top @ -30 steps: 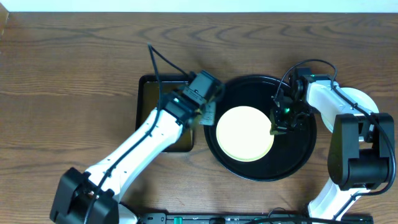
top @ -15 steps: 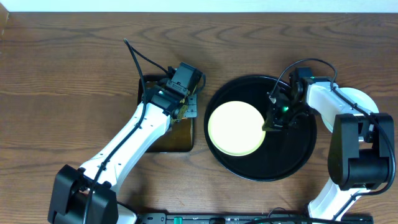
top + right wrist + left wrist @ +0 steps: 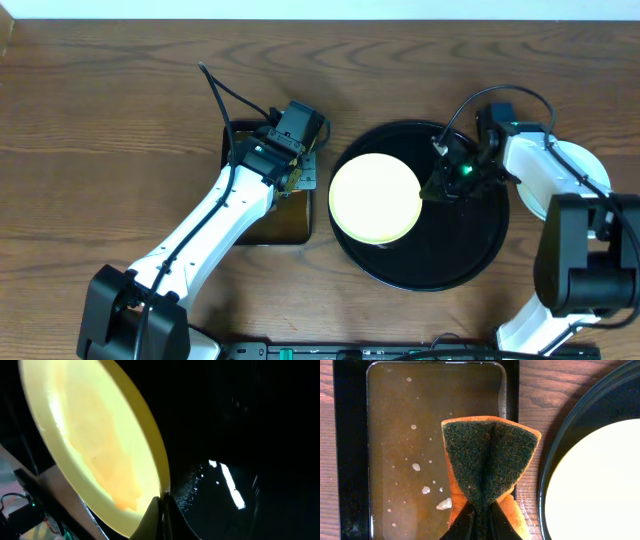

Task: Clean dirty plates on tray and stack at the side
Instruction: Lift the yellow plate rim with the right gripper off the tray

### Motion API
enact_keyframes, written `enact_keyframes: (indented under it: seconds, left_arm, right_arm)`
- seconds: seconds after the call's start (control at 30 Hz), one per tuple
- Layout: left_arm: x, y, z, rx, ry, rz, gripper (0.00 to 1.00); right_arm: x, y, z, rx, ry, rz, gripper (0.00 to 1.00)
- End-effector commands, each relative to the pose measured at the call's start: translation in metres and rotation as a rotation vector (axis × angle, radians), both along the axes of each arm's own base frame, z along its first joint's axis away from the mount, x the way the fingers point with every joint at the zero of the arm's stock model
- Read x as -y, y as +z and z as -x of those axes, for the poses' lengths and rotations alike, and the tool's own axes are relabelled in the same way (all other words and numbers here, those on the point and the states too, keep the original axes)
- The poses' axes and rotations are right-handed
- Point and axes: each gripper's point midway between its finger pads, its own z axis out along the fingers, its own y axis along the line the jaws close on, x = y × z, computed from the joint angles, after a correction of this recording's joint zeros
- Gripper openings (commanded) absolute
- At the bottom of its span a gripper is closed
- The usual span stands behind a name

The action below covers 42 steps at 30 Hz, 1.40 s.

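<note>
Gripping a sponge [image 3: 490, 455], left end effector [image 3: 479, 515] hangs over the pan's [image 3: 350, 460] brown water [image 3: 405, 435]; right end effector [image 3: 162, 505] clamps tilted yellow plate [image 3: 375, 197] over tray [image 3: 470, 250].

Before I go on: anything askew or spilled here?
The yellow plate is tilted: the right end effector pinches its rim, and it is over the left part of the tray. The sponge is squeezed into a fold over the pan, whose water is murky. No spill shows.
</note>
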Motion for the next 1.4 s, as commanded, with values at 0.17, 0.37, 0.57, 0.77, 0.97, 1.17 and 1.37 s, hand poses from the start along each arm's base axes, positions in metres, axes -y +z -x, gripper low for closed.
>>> enact_keyframes:
  seconds: [0.17, 0.37, 0.57, 0.77, 0.97, 1.17, 1.37]
  left_arm:
    - [-0.005, -0.004, 0.001, -0.007, -0.004, -0.026, 0.08]
    - [-0.005, -0.004, 0.001, -0.006, -0.004, -0.026, 0.08]
    - [-0.005, -0.004, 0.001, -0.007, -0.003, -0.026, 0.08]
    - [-0.005, -0.004, 0.001, -0.007, -0.003, -0.026, 0.08]
    - [-0.005, -0.004, 0.001, -0.007, -0.004, -0.026, 0.08]
    - [-0.005, -0.004, 0.001, -0.006, -0.003, -0.026, 0.08]
    - [-0.004, -0.004, 0.001, -0.006, -0.003, -0.026, 0.08]
  right_arm:
    - [0.007, 0.032, -0.014, 0.153, 0.007, 0.039, 0.01]
    - [0.027, 0.037, -0.015, 0.199, -0.001, 0.175, 0.01]
    - [0.026, 0.039, -0.029, 0.258, -0.003, 0.175, 0.23]
    - [0.012, 0.038, -0.045, 0.346, 0.053, 0.170, 0.27]
    - [0.001, 0.017, -0.051, 0.335, 0.081, 0.166, 0.29]
    - [-0.009, -0.018, -0.050, 0.273, 0.113, 0.164, 0.31]
    - [-0.022, -0.042, -0.039, 0.203, 0.144, 0.133, 0.19]
